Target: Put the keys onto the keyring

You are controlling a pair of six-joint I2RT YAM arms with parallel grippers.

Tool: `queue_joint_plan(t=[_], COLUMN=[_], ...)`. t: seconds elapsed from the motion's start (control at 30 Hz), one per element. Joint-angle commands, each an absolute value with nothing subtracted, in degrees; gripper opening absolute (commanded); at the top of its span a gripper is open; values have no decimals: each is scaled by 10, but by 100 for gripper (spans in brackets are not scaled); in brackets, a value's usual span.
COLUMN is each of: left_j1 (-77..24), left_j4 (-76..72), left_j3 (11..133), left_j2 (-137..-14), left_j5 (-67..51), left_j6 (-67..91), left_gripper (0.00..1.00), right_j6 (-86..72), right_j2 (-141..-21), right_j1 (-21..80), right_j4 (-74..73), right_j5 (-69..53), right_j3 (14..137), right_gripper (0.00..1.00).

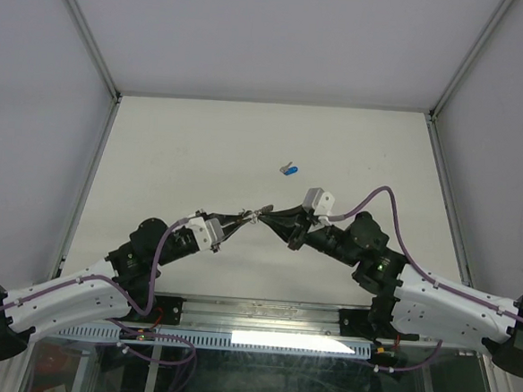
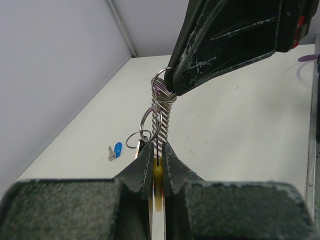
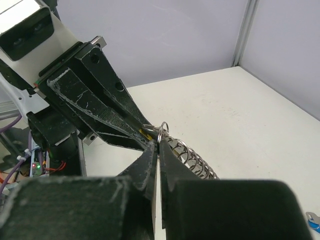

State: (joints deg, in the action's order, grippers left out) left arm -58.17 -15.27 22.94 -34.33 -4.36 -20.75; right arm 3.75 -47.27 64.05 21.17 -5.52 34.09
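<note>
Above the table [image 1: 203, 138], the left pincer [image 2: 157, 150] pinches a key by its yellow head while the right pincer [image 3: 157, 145] clamps the keyring; a blue-headed key [image 1: 290, 169] lies apart on the table.

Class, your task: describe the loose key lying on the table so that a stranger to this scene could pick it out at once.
Start at the white table, then find its middle, where the left hand grips a yellow-headed key and the right hand grips the keyring. Just beyond them, alone on the surface, lies the key: tiny, silver, and the only thing with a bright blue head.
</note>
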Motion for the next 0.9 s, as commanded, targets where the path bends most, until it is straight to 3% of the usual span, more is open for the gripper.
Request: queue_joint_plan(t=[0.0,0.5,0.87], left_j1=[-588,-588,-588], left_j4=[-176,-121,-88], left_j3=[278,312,308], left_j2=[-354,-392,-379], left_j5=[-28,51,44], left_j6=[-214,-248,-270], left_gripper=[0,0,0], right_j6=[19,0,-6], right_j2=[-485,-510,-509], right_j1=[642,642,642], right_j4=[237,242,276], right_j5=[-21,52,70], right_j3=[374,382,363], right_gripper=[0,0,0])
